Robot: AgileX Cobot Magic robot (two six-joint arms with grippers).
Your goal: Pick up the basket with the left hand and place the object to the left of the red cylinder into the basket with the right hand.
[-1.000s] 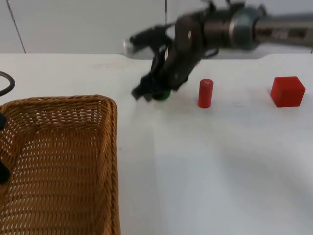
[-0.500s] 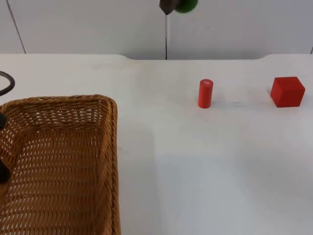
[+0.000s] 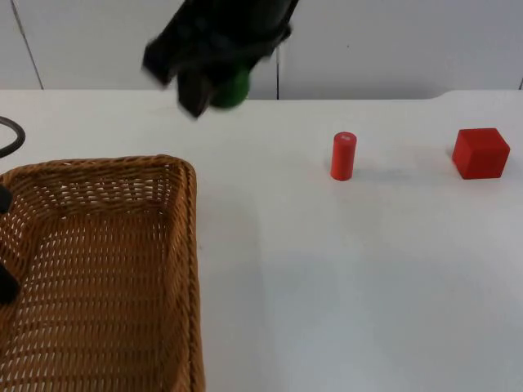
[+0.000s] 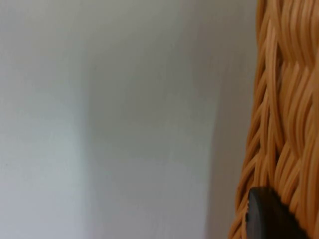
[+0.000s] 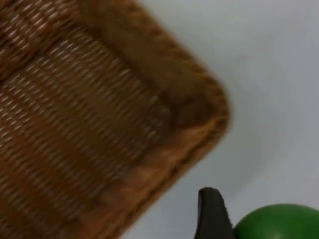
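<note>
Wicker basket sits at the table's near-left corner, its rim pinched at the left side by the left gripper, one black fingertip pressed against the weave. Further back, right of centre, the red cylinder stands upright, with the red cube well apart from it toward the right edge. Farthest, the right gripper hangs in the air over the far-left part of the table beyond the basket's far rim, fingers clamped on the green ball.
</note>
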